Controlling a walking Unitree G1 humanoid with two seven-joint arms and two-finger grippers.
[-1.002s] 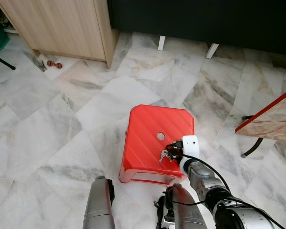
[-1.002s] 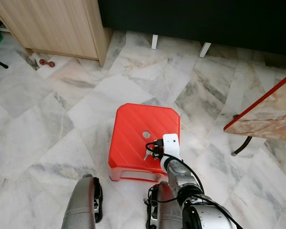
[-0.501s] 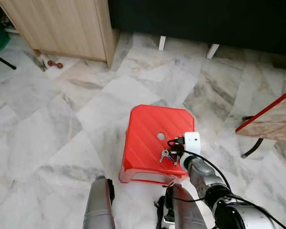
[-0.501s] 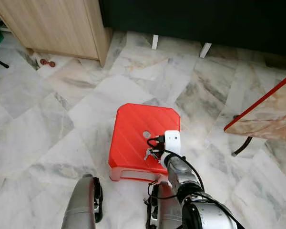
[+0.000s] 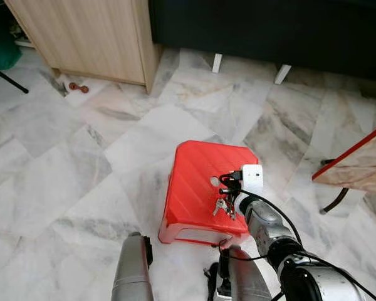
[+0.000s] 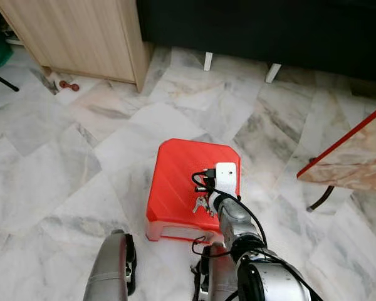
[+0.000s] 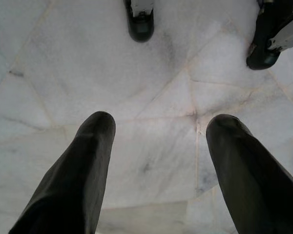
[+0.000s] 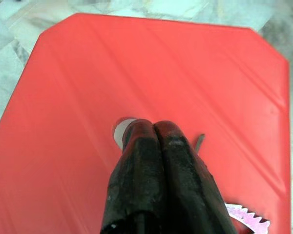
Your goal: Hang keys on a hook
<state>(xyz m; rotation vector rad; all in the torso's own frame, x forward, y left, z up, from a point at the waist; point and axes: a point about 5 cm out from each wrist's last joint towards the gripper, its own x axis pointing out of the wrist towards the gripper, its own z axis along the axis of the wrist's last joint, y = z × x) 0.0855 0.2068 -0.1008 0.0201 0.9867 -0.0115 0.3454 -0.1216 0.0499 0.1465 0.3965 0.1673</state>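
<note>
The right gripper (image 5: 229,199) hangs over the near right part of a red stool (image 5: 197,188) that stands on the marble floor (image 5: 62,182). One bunch of keys (image 5: 223,207) dangles from it, just above the stool's top; whether the lowest key touches the plastic cannot be told. In the head views the bunch hangs roughly downward, its long axis running from the gripper toward the stool's near edge, and several keys fan out; their exact count is too small to read.

The right wrist view adds what the head views cannot resolve: the two black fingers (image 8: 151,161) are pressed tightly together, clamped on the keys, with a thin sliver of metal beside them and a serrated key blade (image 8: 249,218) poking out at the edge of the picture. It also shows the single round hole (image 8: 121,130) in the stool's top just past the fingertips.

The left gripper (image 7: 156,146) hangs idle near the floor; its wrist view shows two fingers spread wide apart with nothing between them, and the robot's two black feet (image 7: 139,22) on the marble beyond.

The head views alone show the wider room: one light wooden cabinet (image 5: 88,37), a dark piece of furniture on two white legs, one red-edged table corner (image 5: 357,163), and one small reddish object (image 5: 78,88) on the floor by the cabinet
</note>
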